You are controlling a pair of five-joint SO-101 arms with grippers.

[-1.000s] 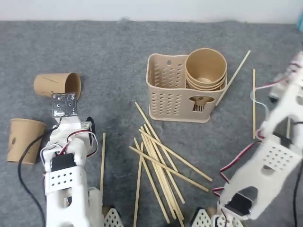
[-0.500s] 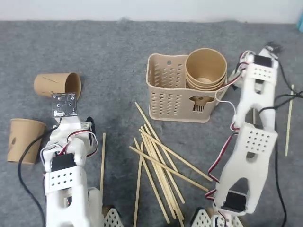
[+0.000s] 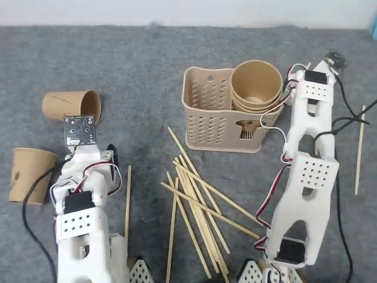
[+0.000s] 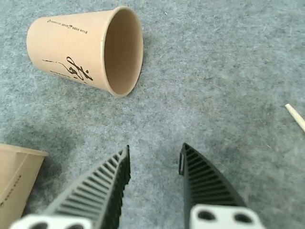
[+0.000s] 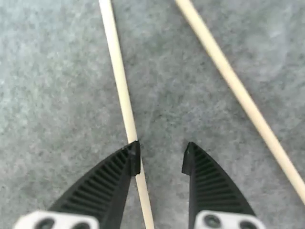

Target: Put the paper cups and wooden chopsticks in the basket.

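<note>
The left claw gapes open near a toppled paper cup, a second cup cut off at the edge; the right claw, open near the basket, partly hides one chopstick.

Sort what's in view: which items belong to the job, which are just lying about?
Job:
- basket
- cup stack already in it
- upper loose cup and lower loose cup, both on their sides
- chopstick pile
- single chopstick left of the pile
- far-right chopstick
- two more chopsticks

Lying about:
- grey mat
- white strip beyond it
</note>
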